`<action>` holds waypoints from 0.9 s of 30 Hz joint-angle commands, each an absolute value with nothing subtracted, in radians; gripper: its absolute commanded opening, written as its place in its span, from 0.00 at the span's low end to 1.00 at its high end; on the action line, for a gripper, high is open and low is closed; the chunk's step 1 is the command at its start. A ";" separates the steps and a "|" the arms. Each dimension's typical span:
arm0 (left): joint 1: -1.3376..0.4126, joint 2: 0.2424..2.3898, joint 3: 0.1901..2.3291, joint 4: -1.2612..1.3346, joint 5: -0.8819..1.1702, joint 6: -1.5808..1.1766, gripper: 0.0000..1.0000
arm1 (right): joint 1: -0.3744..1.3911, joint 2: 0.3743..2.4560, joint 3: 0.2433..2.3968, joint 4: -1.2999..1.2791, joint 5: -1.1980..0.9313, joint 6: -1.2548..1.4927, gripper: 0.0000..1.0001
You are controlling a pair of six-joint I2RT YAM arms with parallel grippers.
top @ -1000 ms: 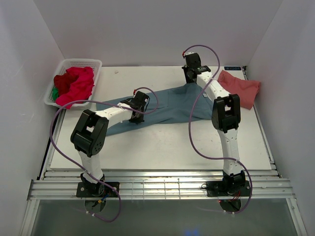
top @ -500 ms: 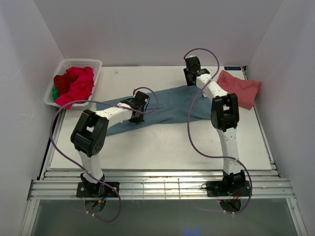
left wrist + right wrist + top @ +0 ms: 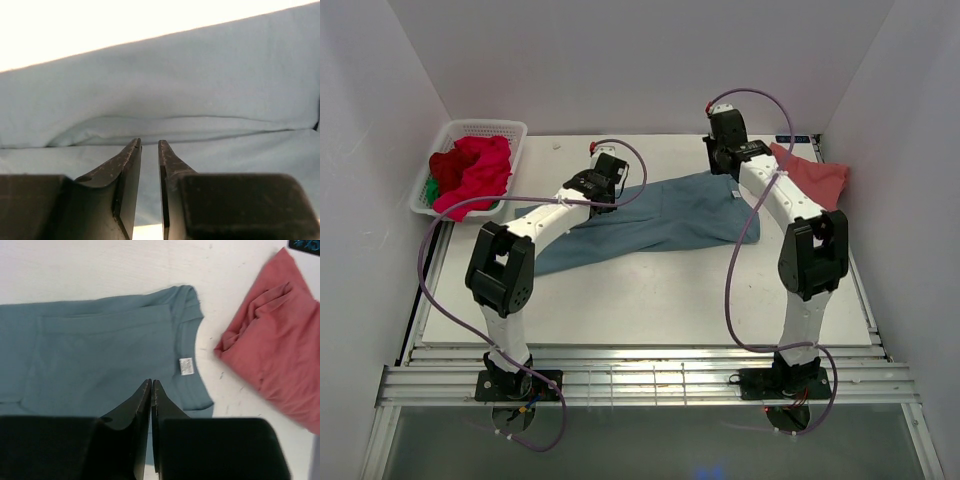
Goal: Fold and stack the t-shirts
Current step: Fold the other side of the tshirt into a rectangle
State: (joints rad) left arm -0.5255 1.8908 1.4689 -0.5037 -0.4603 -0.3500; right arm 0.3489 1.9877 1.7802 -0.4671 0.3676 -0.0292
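- Teal shirt lay spread mid-table, reaching between both grippers.
- Left gripper hung over its far-left edge, jaws slightly apart, empty.
- Right gripper hovered by its collar, jaws together, with the pink shirt just right.

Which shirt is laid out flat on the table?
The blue shirt in the middle, with its neck label showing. The pink shirt is folded up at the right edge, and the red shirt is heaped in the white basket.
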 commanded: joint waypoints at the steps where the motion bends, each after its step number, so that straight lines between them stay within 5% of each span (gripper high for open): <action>1: -0.520 1.842 1.485 -0.514 -0.541 -0.308 0.31 | 0.367 1.976 1.691 -0.560 0.269 0.075 0.08; 5: -0.515 1.838 1.396 -0.514 -0.578 -0.295 0.29 | 0.368 2.009 1.644 -0.563 0.142 0.078 0.10; 14: -0.494 1.833 1.278 -0.445 -0.525 -0.272 0.41 | 0.383 2.128 1.750 -0.541 -0.196 0.048 0.22; 27: -0.471 1.888 1.253 -0.336 -0.535 -0.212 0.41 | 0.456 2.161 1.829 -0.537 -0.245 0.043 0.23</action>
